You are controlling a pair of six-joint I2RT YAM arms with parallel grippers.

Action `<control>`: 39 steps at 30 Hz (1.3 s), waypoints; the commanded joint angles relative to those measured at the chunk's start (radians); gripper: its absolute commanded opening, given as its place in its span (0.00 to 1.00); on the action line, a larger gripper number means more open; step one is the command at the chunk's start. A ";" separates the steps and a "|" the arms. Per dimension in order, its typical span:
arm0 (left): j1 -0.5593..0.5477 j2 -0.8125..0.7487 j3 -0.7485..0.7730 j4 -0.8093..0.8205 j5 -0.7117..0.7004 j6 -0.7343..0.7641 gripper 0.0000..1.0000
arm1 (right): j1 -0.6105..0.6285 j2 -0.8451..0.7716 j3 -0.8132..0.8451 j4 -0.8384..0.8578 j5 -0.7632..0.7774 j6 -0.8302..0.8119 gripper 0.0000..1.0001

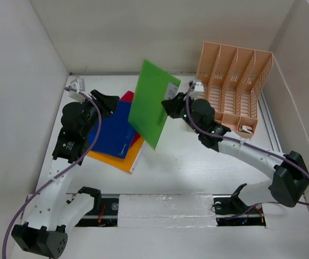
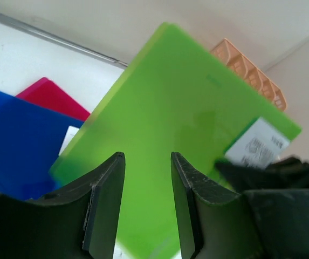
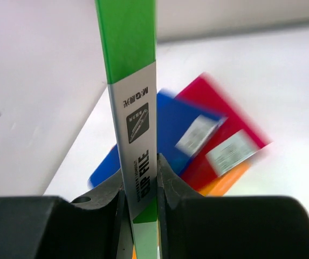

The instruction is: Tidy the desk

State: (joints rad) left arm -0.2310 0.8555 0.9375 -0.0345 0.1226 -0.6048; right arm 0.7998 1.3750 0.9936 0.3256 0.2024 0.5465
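Standing in the way: a green folder (image 1: 153, 102) is hanging upright and slightly tilted above the middle of the desk (image 1: 197, 167), between the two arms.
Lying beneath: a blue folder (image 1: 114, 132) is topping a fanned stack on the desk's left half. A red folder (image 1: 127, 97) is peeking out at the stack's far edge, and an orange folder (image 1: 116, 161) is showing along its near edge.
Rack: a peach slotted rack (image 1: 235, 86) is standing in the far right corner, well apart from the stack and just beyond the right arm's wrist.
Desk: it is spreading flat and white under everything, with white panels (image 1: 14, 81) rising along its left, far and right sides.
Right pincer: the right gripper (image 3: 142, 178) is clamping the green folder's thin edge, its jaws pressing on a white printed strip there and holding the folder clear of the desk.
Left pincer: the left gripper (image 2: 148, 162) is hovering over the stack with its jaws standing apart, facing the green folder's broad side. Whether a fingertip is touching the folder is not clear.
Materials: the folders are looking thin, smooth and glossy, with white labels showing on the blue and red ones. The rack's walls are showing rows of slots and upright dividers. The gripper fingers are looking matte black.
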 commanded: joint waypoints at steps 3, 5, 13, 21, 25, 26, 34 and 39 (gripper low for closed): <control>-0.016 -0.013 -0.031 0.117 0.067 0.013 0.36 | -0.152 -0.094 0.123 0.047 0.055 -0.089 0.00; -0.025 0.000 -0.032 0.120 0.086 0.010 0.36 | -0.183 -0.106 0.160 0.024 0.069 -0.135 0.00; -0.034 0.008 -0.049 0.147 0.161 0.013 0.37 | -0.321 -0.140 0.263 -0.028 0.130 -0.244 0.00; -0.034 0.011 -0.072 0.177 0.202 -0.003 0.37 | -0.358 -0.174 0.281 -0.062 0.279 -0.391 0.00; -0.034 0.014 -0.071 0.177 0.203 0.000 0.37 | -0.381 -0.192 0.258 -0.060 0.296 -0.413 0.00; -0.034 0.020 -0.069 0.176 0.203 0.002 0.37 | -0.395 -0.191 0.263 -0.072 0.296 -0.416 0.00; -0.034 0.024 -0.074 0.180 0.215 -0.003 0.37 | -0.445 -0.122 0.283 -0.060 0.293 -0.434 0.00; -0.034 0.013 -0.075 0.176 0.207 0.005 0.37 | -0.485 -0.065 0.289 -0.039 0.230 -0.434 0.00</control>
State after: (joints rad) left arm -0.2626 0.8814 0.8566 0.0940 0.3218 -0.6071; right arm 0.3336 1.2945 1.2289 0.2176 0.4442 0.1345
